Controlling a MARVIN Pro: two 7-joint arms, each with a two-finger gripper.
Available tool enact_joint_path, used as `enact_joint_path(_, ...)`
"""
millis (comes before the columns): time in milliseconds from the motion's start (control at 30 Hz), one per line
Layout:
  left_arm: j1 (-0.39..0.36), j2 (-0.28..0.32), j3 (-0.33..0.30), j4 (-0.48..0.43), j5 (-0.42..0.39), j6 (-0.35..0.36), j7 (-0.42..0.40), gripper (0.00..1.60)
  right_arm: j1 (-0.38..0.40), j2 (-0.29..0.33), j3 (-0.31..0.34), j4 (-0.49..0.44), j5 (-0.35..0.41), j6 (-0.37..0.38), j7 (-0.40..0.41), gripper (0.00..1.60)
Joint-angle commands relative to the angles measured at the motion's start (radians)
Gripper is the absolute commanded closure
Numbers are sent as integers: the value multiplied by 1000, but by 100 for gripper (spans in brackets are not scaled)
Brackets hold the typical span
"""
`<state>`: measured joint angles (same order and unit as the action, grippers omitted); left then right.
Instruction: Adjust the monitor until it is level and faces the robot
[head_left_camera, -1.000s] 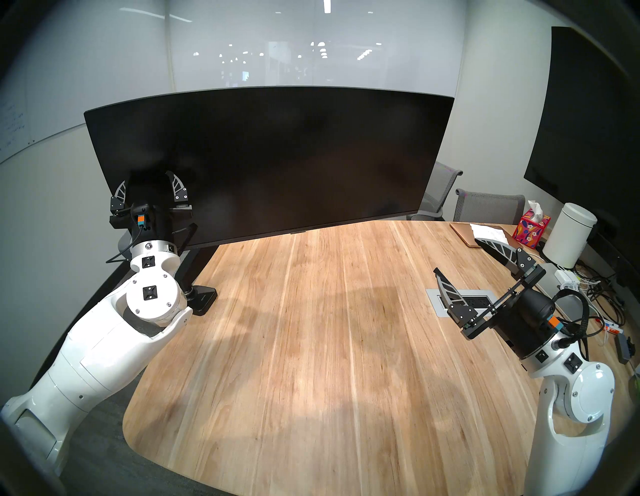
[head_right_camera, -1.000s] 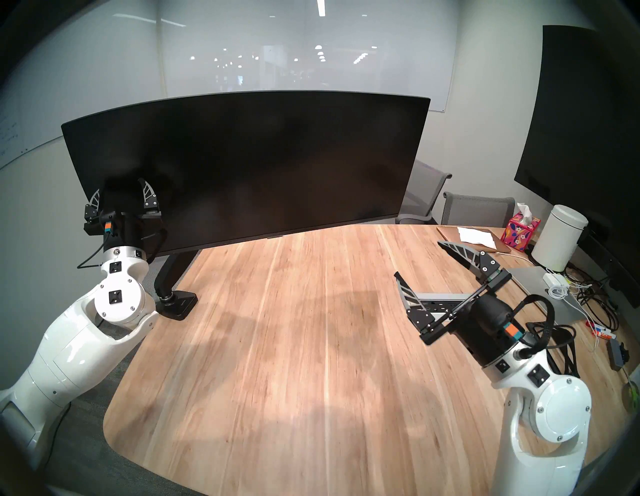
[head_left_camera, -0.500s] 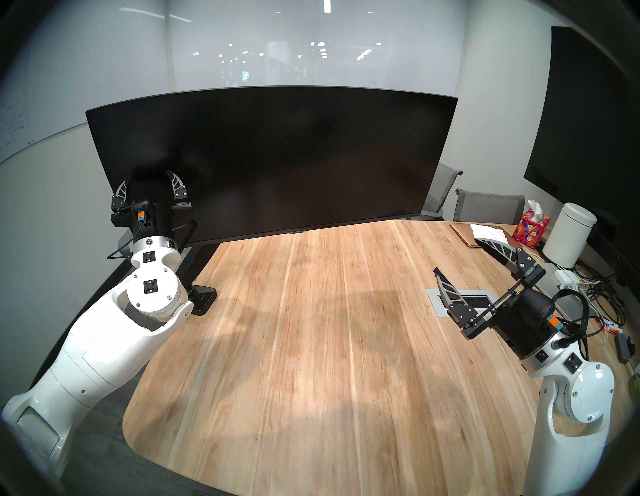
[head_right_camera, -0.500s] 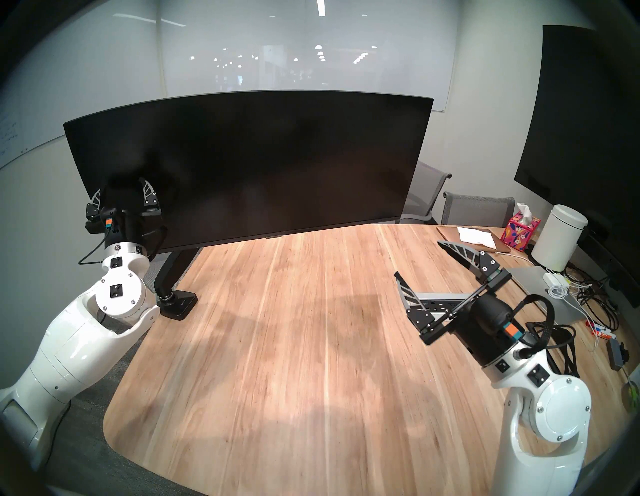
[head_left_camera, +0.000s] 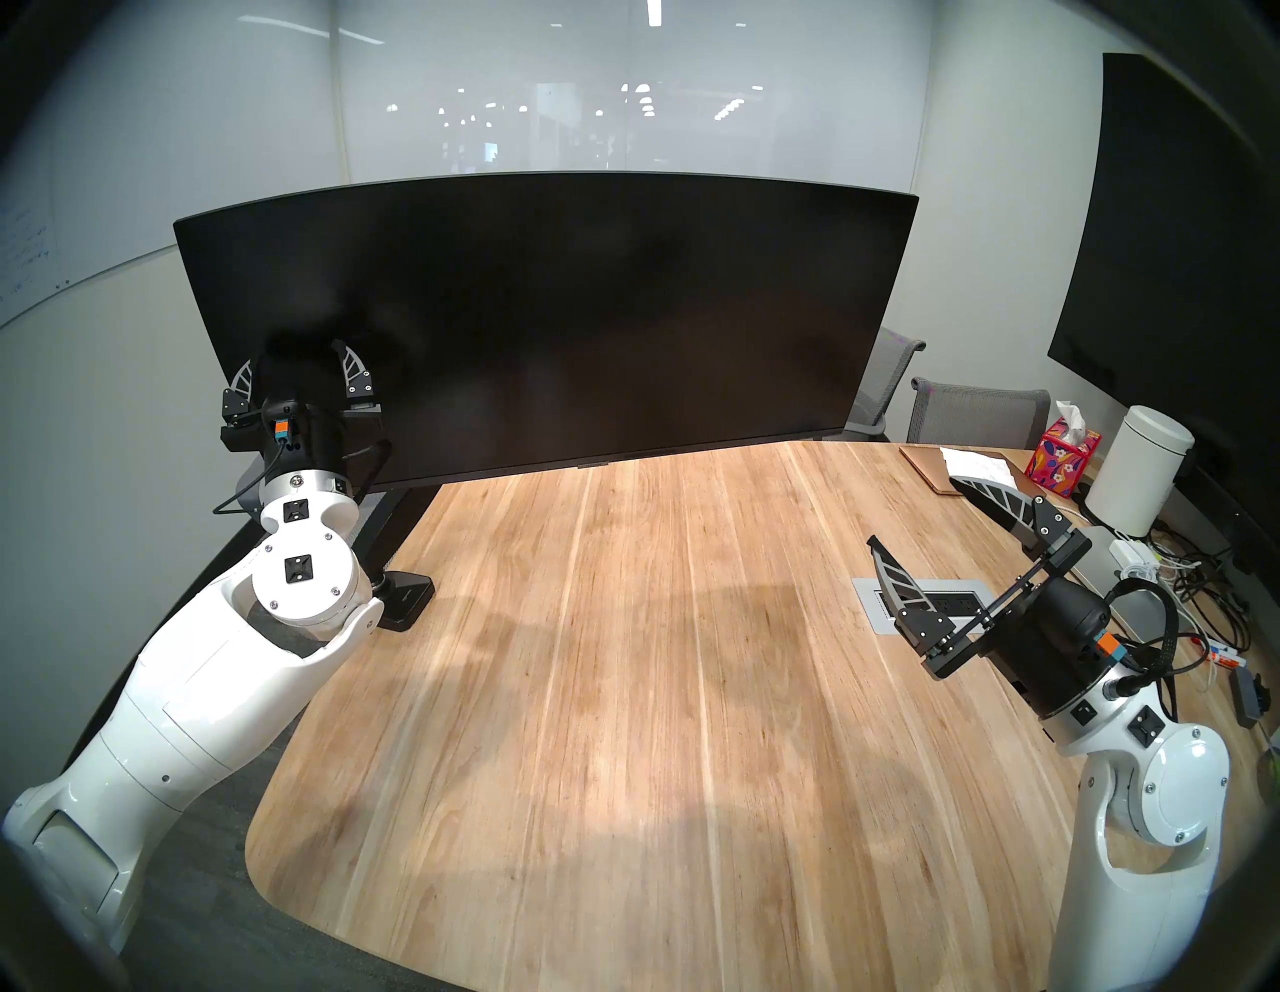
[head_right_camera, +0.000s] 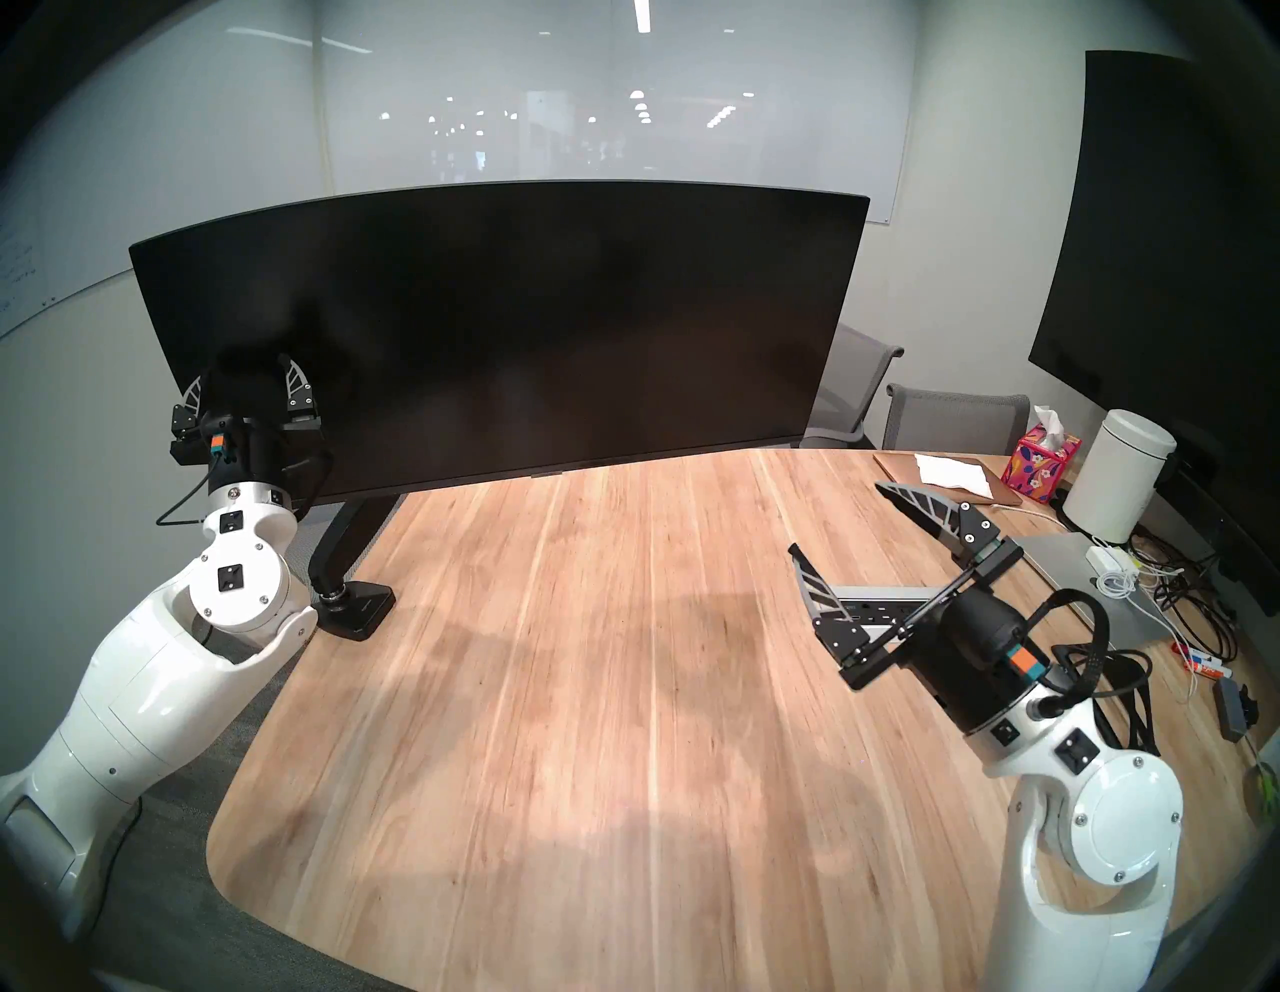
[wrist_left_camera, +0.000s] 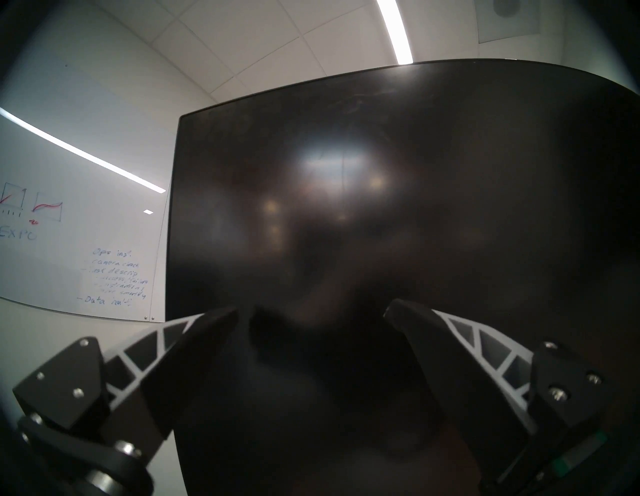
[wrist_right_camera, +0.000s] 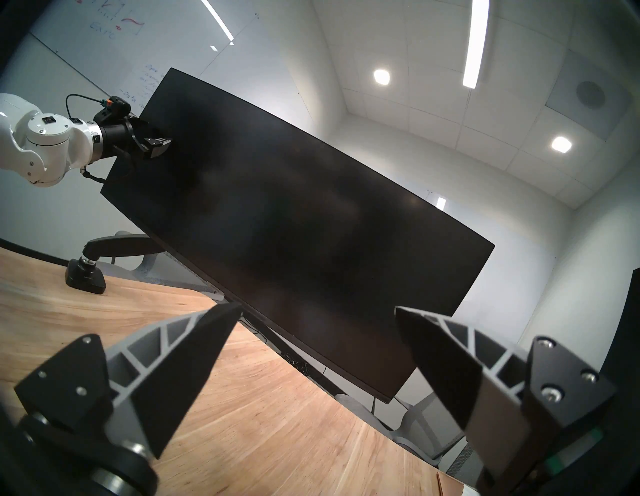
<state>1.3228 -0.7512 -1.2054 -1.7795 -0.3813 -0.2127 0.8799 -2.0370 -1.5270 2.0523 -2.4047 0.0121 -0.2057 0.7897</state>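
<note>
Judging from the head views, the adjustment is under way but not finished. The monitor (head_left_camera: 547, 325) stands at the far edge of the table (head_left_camera: 623, 693), carried on its mount arm (head_right_camera: 346, 547), whose clamp base (head_left_camera: 405, 599) sits at the table's left corner. The screen faces roughly toward the robot. Its bottom edge appears lower on the left than on the right, though fisheye distortion makes the exact tilt uncertain.

The left gripper (head_left_camera: 299, 364) is at the monitor's lower left corner. Its fingers are spread, both tips in front of the glass. Whether the fingertips (wrist_left_camera: 221, 318) touch the panel cannot be told from the wrist view. The right gripper (head_left_camera: 928, 526) hangs over the right side of the table, well apart from the monitor, fingers spread wide and holding nothing.

Remaining work, as estimated: raise or rotate the left end until the bottom edge runs level, then confirm the screen squares to the robot.

Containers: a white canister (head_left_camera: 1136, 471) stands at the far right with its lid on, contents hidden. A patterned tissue box (head_left_camera: 1063, 461) beside it shows a tissue protruding from the top. A recessed power box (head_left_camera: 869, 603) in the table holds outlets.
</note>
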Motion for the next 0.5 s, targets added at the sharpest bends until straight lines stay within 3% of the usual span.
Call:
enact_joint_path(0, -29, -9, -9, 17, -7, -4, -2, 0, 2, 2, 1, -17, 6, -1, 3, 0)
enact_joint_path(467, -40, -16, -9, 48, -11, -10, -15, 0, 2, 2, 1, -17, 6, -1, 3, 0)
